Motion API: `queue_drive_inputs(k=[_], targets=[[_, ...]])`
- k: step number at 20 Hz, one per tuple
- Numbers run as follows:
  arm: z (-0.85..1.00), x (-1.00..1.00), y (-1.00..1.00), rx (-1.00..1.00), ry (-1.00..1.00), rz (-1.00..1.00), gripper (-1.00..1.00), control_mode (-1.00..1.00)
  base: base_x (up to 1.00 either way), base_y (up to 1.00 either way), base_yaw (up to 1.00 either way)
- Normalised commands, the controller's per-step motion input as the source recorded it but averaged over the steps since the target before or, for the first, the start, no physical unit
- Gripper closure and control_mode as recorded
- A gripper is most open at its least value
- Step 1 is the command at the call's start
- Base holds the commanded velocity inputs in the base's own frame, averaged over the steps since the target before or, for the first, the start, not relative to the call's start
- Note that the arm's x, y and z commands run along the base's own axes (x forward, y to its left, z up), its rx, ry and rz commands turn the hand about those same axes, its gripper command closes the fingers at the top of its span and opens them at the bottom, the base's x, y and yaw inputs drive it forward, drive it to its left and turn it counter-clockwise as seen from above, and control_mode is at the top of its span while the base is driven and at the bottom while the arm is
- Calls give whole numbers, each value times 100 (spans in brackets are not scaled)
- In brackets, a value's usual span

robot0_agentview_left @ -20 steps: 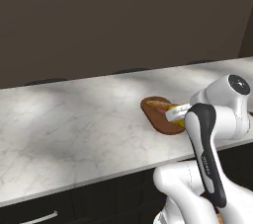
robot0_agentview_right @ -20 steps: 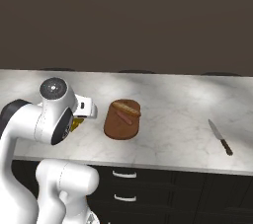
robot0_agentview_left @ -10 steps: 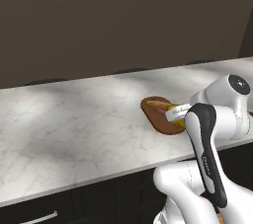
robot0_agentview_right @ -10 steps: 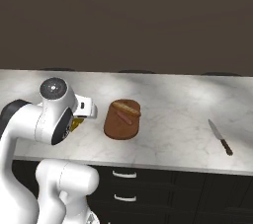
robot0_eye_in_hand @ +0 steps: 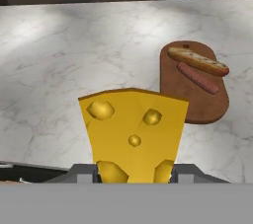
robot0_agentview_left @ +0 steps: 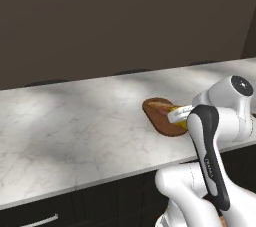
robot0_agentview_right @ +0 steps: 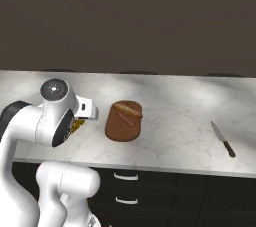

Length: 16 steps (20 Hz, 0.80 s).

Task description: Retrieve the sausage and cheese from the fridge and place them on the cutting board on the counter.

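A yellow cheese [robot0_eye_in_hand: 132, 127] wedge with holes stands between my gripper's [robot0_eye_in_hand: 133, 171] fingers, which are shut on its lower end. It hangs over the marbled counter [robot0_eye_in_hand: 74, 55], short of the cutting board [robot0_eye_in_hand: 197, 107]. On that dark oval board lies the reddish-brown sausage [robot0_eye_in_hand: 197, 78], beside a speckled bread roll [robot0_eye_in_hand: 197, 61]. From the right base view the board [robot0_agentview_right: 120, 130] sits just right of my hand, a sliver of cheese [robot0_agentview_right: 76, 127] showing under the wrist, and the sausage [robot0_agentview_right: 131, 114] lies on the board's far part. In the left base view the board [robot0_agentview_left: 159, 120] lies just left of my hand. The fridge is out of view.
A knife [robot0_agentview_right: 222, 139] with a dark handle lies on the counter [robot0_agentview_right: 175, 101] far right of the board. Black drawer fronts with silver handles [robot0_agentview_right: 122, 176] run below the counter edge. A dark wall rises behind the counter.
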Motion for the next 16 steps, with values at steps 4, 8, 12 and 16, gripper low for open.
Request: queue_drive_inputs(k=[4,8,12,16], targets=[[0,0,0,0,0,0,100,-100,0,0,0],[0,-3,0,0,0,0,100,-100,0,0,0],[-19,62,-20,0,26,0,100,-100,0,0,0],[-16,67,-41,0,25,5,100,-100,0,0,0]])
